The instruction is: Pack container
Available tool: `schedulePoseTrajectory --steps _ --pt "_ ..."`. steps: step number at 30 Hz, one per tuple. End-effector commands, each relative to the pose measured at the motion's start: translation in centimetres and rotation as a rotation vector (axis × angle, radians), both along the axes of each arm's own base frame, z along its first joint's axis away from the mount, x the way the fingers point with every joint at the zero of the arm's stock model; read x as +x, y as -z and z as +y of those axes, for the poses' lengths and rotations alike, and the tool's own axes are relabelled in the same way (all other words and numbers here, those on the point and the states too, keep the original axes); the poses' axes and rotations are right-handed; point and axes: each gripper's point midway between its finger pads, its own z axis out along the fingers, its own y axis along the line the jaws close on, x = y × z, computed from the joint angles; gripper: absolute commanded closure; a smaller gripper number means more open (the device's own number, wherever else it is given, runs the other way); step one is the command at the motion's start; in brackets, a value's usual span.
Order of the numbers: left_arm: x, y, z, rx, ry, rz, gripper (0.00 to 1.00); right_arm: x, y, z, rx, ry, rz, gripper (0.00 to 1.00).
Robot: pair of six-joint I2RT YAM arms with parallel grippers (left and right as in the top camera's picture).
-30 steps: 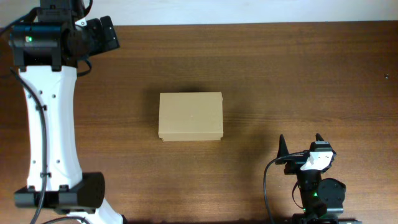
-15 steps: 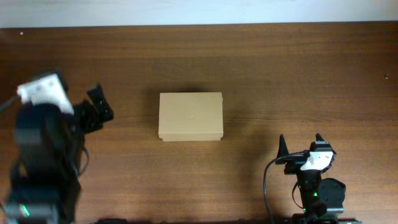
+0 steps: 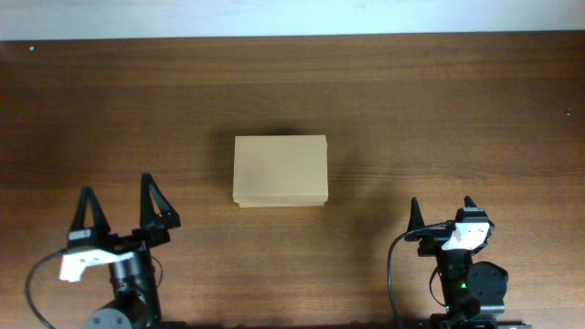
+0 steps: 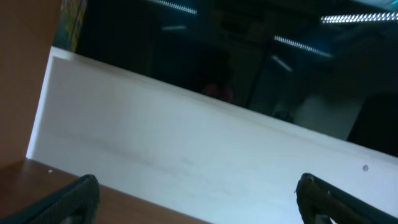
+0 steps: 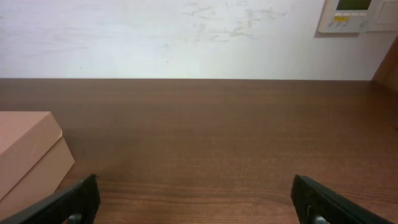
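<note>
Raised above the table's near edge, the left gripper [image 3: 117, 187] and the right gripper [image 3: 441, 203] both stand with jaws spread wide and hold nothing. Ahead of them and between their lines, well apart from either, the container [image 3: 280, 171] sits closed on the table [image 3: 457, 91]. The right wrist view shows it ahead and to that gripper's left; the left wrist view does not show it at all. No loose item lies in view. Judged from this, packing is either finished or not begun; the contents are hidden, so no remaining step can be named.
</note>
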Motion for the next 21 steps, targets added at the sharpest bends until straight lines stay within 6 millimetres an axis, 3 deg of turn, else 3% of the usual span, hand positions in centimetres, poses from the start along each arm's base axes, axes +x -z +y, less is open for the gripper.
schedulePoseTrajectory --steps 1,14,21 --pt "-0.2 2.0 0.1 -0.001 -0.006 -0.013 0.00 0.0 0.2 -0.4 0.002 0.021 -0.003 0.01" --pt "0.5 6.6 0.1 0.000 -0.008 0.010 0.00 0.0 0.2 -0.4 0.002 0.021 -0.003 0.01" --pt "1.6 10.6 0.1 0.005 -0.006 0.182 0.00 0.0 0.2 -0.4 0.002 0.021 -0.003 0.01"
